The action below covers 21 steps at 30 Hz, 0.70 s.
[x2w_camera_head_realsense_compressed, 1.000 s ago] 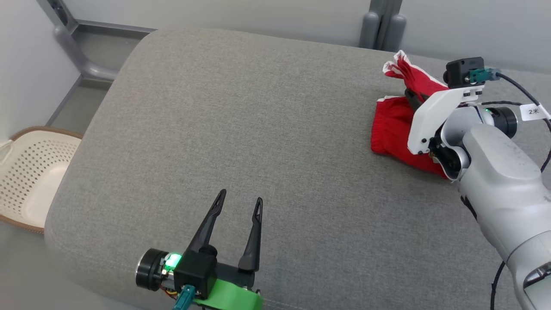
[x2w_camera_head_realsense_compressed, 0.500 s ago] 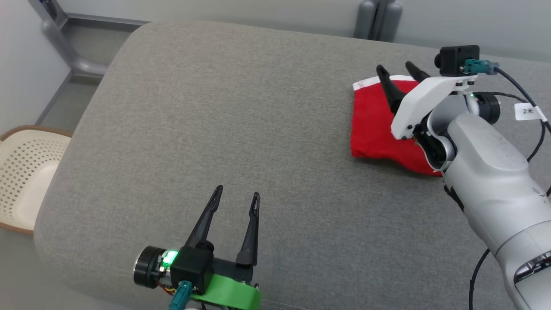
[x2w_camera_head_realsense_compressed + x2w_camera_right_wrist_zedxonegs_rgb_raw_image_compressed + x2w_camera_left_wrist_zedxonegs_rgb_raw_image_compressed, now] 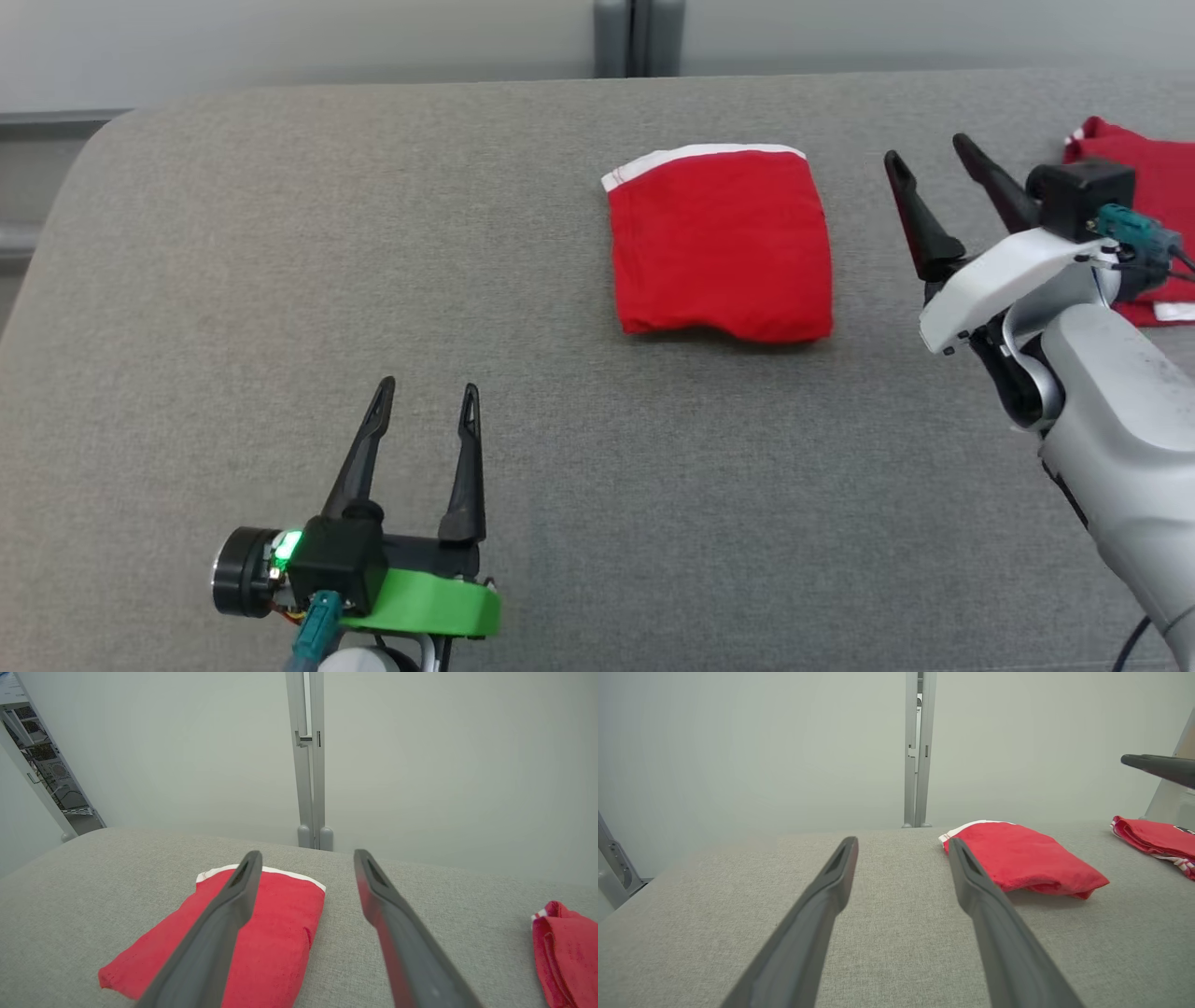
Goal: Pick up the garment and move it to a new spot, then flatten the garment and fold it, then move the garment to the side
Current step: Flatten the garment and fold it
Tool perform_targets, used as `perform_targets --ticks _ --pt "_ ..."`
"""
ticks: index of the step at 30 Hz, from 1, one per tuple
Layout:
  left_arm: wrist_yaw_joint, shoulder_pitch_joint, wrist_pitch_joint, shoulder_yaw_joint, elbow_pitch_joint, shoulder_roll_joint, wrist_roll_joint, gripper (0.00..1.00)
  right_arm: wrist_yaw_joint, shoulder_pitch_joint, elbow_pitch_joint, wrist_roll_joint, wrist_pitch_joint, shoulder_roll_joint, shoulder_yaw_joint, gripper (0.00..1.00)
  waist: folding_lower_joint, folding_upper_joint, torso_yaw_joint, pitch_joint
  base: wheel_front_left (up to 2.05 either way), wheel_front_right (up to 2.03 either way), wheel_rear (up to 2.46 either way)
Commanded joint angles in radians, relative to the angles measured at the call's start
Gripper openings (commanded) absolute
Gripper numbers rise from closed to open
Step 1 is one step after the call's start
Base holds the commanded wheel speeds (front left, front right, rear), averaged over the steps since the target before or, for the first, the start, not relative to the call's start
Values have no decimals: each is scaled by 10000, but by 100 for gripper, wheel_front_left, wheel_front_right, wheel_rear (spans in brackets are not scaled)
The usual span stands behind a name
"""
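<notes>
A folded red garment (image 3: 721, 243) with a white band along its far edge lies flat on the grey cushioned surface (image 3: 523, 280); it also appears as the red garment (image 3: 1024, 861) in the left wrist view and the red garment (image 3: 243, 938) in the right wrist view. My right gripper (image 3: 927, 156) stands open just right of it, apart from the cloth, nothing between its fingers. My left gripper (image 3: 428, 401) is open at the lower left, well short of the garment and empty.
A second red garment (image 3: 1134, 182) with white trim lies at the far right edge, partly behind my right wrist; it shows as the second garment (image 3: 567, 949) in the right wrist view. A grey post (image 3: 638, 37) stands against the wall behind the surface.
The head camera has swung right, so the whole scene shifted left. The right gripper, which held the garment, has let it go and drawn off to its right side; the garment lies folded.
</notes>
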Motion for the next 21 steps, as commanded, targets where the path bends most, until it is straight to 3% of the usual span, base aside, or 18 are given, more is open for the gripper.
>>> perform_targets --ticks 1,5,11,21 --pt "-45 112 3 164 -65 30 -65 100 -1 424 -532 -367 -64 -32 -381 100 0 0 -694 -95 0 0 0" --pt "-90 346 3 574 -134 30 -51 100 -1 1942 -1974 -1584 -57 230 -1758 100 0 0 -937 -279 0 0 0" --pt "-65 891 3 1117 -406 30 80 100 -4 4190 -3683 -2947 -59 1141 -3087 100 0 0 -1144 -693 0 0 0" --pt "-37 2103 3 1757 -925 28 408 100 -1 6484 -5014 -3841 -61 2093 -3639 100 0 0 -1285 -1438 0 0 0"
